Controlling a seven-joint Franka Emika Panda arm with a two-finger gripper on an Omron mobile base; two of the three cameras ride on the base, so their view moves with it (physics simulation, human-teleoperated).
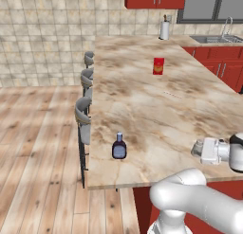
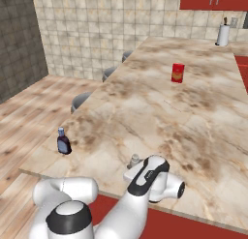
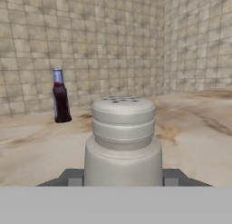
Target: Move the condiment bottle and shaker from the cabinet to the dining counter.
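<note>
Gripper (image 3: 123, 180): we see it closed around the shaker (image 3: 123, 141), low over the counter (image 1: 156, 110).
Shaker: upright between the fingers.
Bottle (image 1: 119, 146): upright on the counter's near corner, beside the stools (image 1: 83, 110), apart from the shaker.

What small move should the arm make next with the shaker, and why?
Probably lower it and open the jaws. In the hand view the shaker sits between the gripper fingers, low over the dining counter, though I can't tell whether it touches. The condiment bottle already stands there, well aside, so release looks safe.
</note>
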